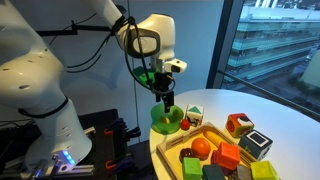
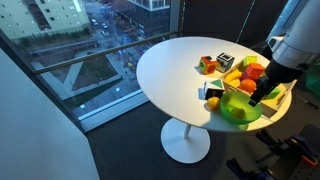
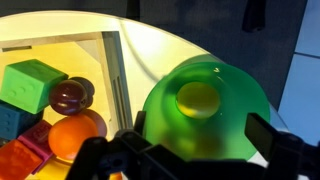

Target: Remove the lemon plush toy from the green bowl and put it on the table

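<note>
My wrist camera looks down from close above the green bowl (image 3: 205,105). Both exterior views face that bowl from farther off, on differing sides.

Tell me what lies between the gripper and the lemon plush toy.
Nothing. The wrist view shows the lemon plush toy uncovered in the green bowl, only bare space up to the open gripper.

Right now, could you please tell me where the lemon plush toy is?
In the wrist view the lemon plush toy lies in the middle of the green bowl, just right of the wooden tray, under the open gripper.
</note>
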